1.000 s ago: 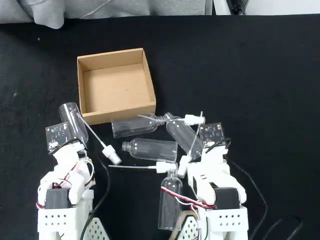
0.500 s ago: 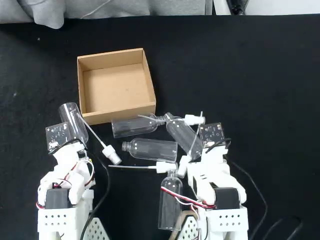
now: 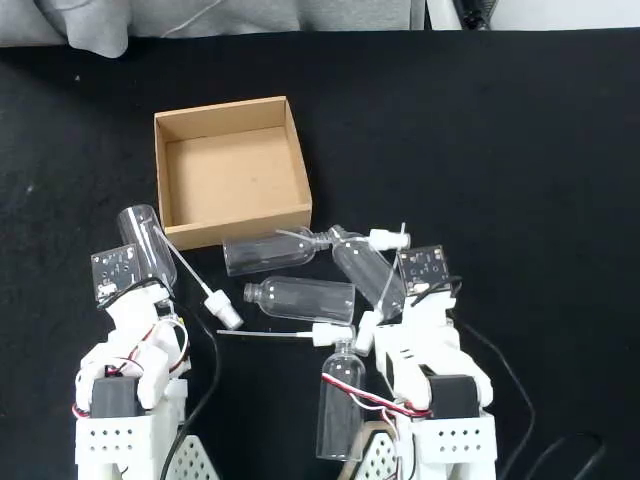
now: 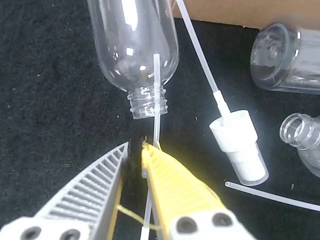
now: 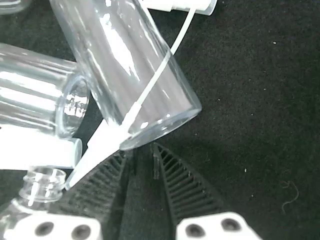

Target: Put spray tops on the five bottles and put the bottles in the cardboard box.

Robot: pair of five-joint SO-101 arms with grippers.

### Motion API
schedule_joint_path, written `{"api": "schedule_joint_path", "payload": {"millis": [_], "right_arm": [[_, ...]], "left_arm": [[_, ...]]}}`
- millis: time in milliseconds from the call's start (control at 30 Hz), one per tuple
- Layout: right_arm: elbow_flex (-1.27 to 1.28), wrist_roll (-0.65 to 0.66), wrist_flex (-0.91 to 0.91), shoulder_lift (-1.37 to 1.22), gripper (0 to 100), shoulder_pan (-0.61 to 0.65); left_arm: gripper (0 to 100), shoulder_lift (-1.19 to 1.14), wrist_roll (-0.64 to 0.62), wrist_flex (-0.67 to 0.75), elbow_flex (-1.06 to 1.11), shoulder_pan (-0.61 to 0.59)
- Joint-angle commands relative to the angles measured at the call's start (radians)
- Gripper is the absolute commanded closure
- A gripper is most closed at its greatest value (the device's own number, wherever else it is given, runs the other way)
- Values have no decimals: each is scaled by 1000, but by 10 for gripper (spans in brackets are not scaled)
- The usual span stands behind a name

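The open cardboard box [image 3: 230, 170] sits at the back left. Several clear bottles lie uncapped in front of it: one by my left arm [image 3: 147, 245], two in the middle [image 3: 275, 252] [image 3: 305, 298], one tilted by my right arm [image 3: 368, 272], one nearest the bases [image 3: 340, 405]. Loose white spray tops [image 3: 222, 305] [image 3: 390, 238] [image 3: 330, 333] lie among them. My left gripper [image 4: 135, 146] is shut just short of a bottle's neck [image 4: 147, 102], and a thin tube [image 4: 156, 80] runs under its yellow finger. My right gripper [image 5: 142, 152] is shut, just short of a bottle's base [image 5: 150, 107].
Black cloth covers the table [image 3: 500, 150], with free room at the right and the back. A grey cloth [image 3: 100, 25] lies at the far edge. Cables trail beside both arm bases.
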State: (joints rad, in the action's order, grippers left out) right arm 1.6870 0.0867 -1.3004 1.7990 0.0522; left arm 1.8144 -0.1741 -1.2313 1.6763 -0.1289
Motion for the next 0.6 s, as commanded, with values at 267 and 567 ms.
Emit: {"api": "schedule_joint_path", "payload": {"millis": [267, 567], "right_arm": [[-5, -2, -6, 94, 987, -28], [-139, 52, 0, 96, 988, -293]], "left_arm": [[959, 9, 6, -3, 24, -2], [959, 9, 6, -3, 24, -2]]}}
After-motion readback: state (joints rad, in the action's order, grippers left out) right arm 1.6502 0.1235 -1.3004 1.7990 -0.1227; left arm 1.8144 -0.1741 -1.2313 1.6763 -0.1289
